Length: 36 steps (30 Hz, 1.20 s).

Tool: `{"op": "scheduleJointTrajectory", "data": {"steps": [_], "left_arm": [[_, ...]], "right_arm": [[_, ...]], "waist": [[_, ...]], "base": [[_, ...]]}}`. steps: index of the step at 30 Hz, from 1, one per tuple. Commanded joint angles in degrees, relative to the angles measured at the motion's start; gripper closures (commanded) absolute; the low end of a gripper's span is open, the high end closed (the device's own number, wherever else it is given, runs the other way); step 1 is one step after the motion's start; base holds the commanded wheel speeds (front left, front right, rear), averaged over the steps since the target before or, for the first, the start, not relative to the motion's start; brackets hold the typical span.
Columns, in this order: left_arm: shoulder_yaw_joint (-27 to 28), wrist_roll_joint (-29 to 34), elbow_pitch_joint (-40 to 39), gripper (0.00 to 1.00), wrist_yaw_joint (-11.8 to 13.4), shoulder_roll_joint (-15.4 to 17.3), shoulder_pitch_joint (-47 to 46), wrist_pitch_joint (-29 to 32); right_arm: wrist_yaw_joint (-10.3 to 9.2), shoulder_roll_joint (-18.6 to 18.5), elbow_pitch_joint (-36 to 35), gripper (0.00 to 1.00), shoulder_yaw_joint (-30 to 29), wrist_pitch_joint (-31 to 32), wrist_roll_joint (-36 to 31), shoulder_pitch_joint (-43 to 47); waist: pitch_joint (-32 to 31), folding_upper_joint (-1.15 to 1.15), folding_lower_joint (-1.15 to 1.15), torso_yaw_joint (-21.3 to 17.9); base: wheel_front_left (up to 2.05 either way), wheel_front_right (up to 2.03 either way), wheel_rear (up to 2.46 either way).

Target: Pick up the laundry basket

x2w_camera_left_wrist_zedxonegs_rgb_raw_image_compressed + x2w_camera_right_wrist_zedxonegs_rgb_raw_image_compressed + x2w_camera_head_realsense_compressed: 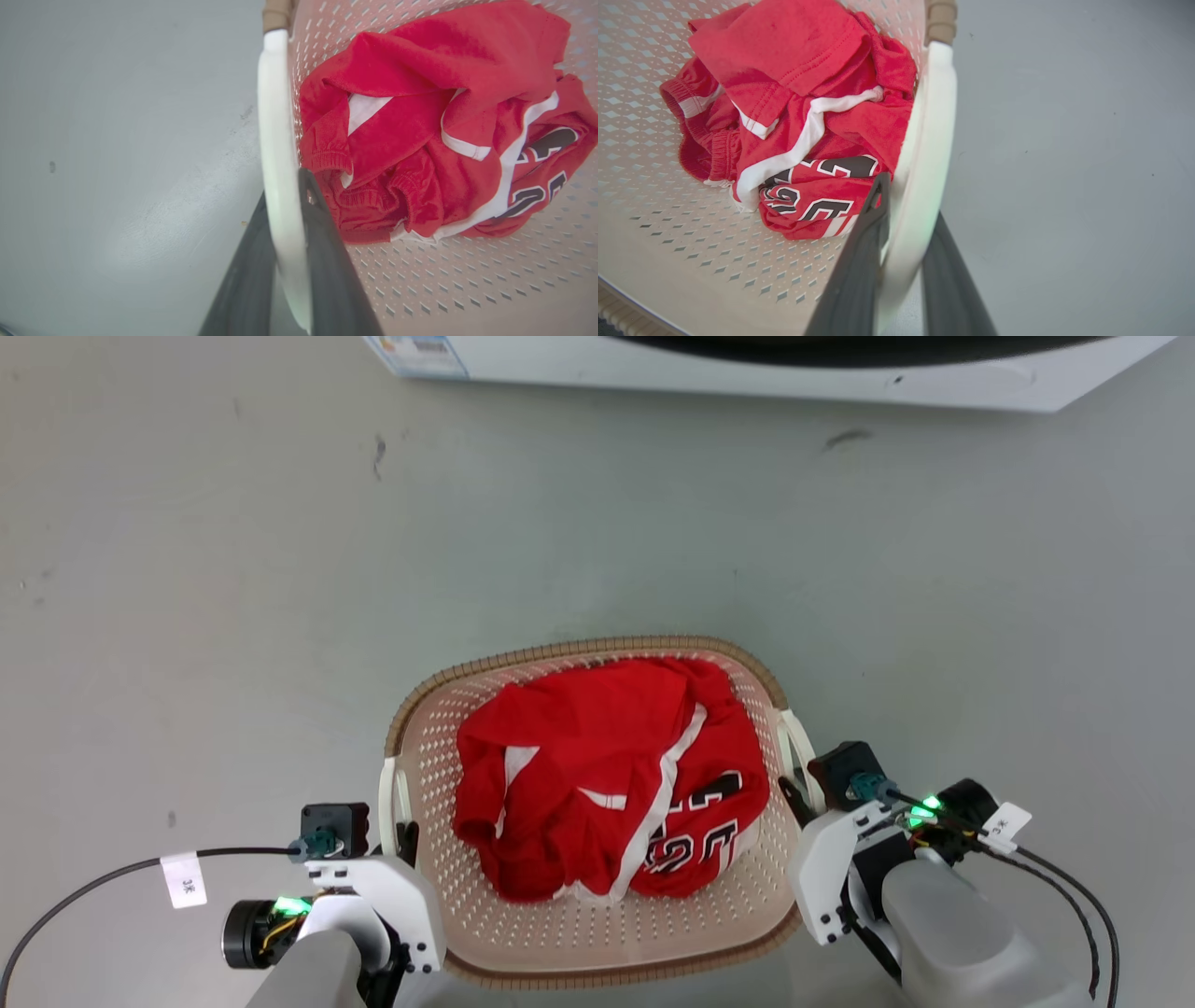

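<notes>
The laundry basket (579, 649), cream-pink and perforated with a brown woven rim, is low in the head view on the grey floor, holding crumpled red jersey clothes (597, 756). My left gripper (397, 831) is at its white left handle (386, 793). In the left wrist view the two dark fingers of the left gripper (285, 186) clamp that handle (275, 116) from both sides. My right gripper (801, 798) is at the right handle (798, 737); in the right wrist view the right gripper (910, 198) is shut around that handle (934, 107). Whether the basket is off the floor cannot be told.
A white washing machine (747, 364) runs along the top edge of the head view, well beyond the basket. Open grey floor (280, 569) lies between them and to both sides. Black cables (93, 882) trail from both wrists.
</notes>
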Motion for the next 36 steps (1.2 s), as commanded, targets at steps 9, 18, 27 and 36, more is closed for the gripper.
{"op": "scheduleJointTrajectory", "data": {"steps": [9,18,27,36], "left_arm": [[-3.33,-2.08,2.82,1.0,0.09,0.75,1.02,-0.18],[-5.37,-3.43,4.87,1.0,0.08,0.78,2.05,0.77],[-7.74,-4.02,5.46,1.0,0.08,0.28,2.88,5.4],[-10.26,-5.17,5.54,1.0,0.07,-0.05,3.19,10.02]], "right_arm": [[0.48,0.6,-0.8,1.0,3.92,3.02,3.45,3.96],[0.5,0.58,-1.7,1.0,7.4,7.68,7.74,6.42],[0.51,0.59,-0.4,1.0,10.28,11.9,11.82,8.15],[0.51,0.59,0.75,1.0,12.29,15.78,14.3,9.47]], "waist": [[-13.28,0.0,0.0,-4.04],[-21.94,0.0,0.0,-6.97],[-30.02,0.0,0.0,-8.29],[-34.9,0.0,0.0,-8.65]], "base": [[0.0,0.0,0.0],[0.0,0.0,0.0],[0.0,0.0,0.0],[0.0,0.0,0.0]]}}
